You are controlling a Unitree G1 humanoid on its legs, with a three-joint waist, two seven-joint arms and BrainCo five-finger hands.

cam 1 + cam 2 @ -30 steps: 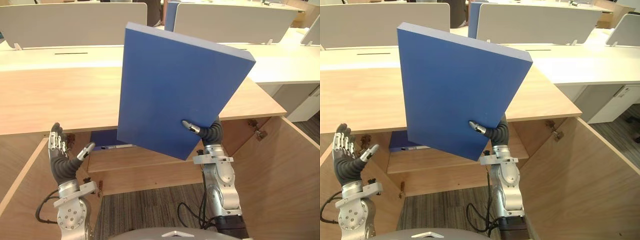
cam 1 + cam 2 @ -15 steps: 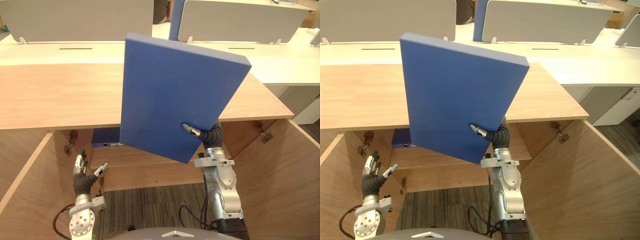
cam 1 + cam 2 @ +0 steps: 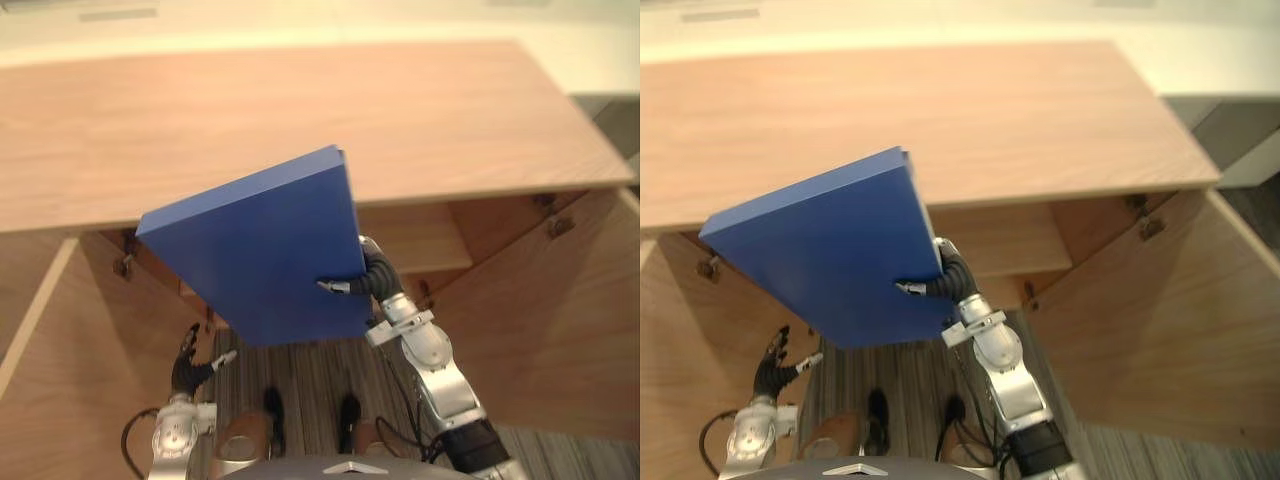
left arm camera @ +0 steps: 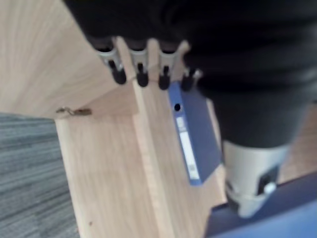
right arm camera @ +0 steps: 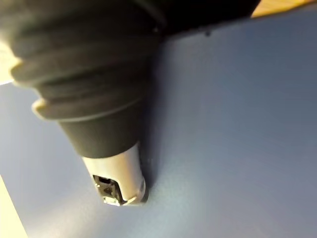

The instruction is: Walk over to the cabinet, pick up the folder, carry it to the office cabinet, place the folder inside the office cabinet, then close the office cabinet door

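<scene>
Grip check: holding blue folder (image 3: 255, 255) by lower corner in right hand (image 3: 373, 278), clamping it under curled thumb, before open cabinet (image 3: 300, 110). Slanting long axis across opening, shelf (image 3: 415, 240) just behind. Hanging left hand (image 3: 188, 370) low, fingers relaxed.

I see an office: wood cabinet (image 3: 300, 120) with a binder (image 4: 198, 131) on its shelf, grey carpet (image 3: 310, 368).

Has tipped folder (image 3: 265, 255) from near upright to low slant, top corner swung left. Has brought it down with right hand (image 3: 365, 283), from high over cabinet top (image 3: 300, 120) to front of opening. Has dropped left hand (image 3: 190, 368) toward carpet (image 3: 310, 370). Looks down more steeply than 1 s ago.
</scene>
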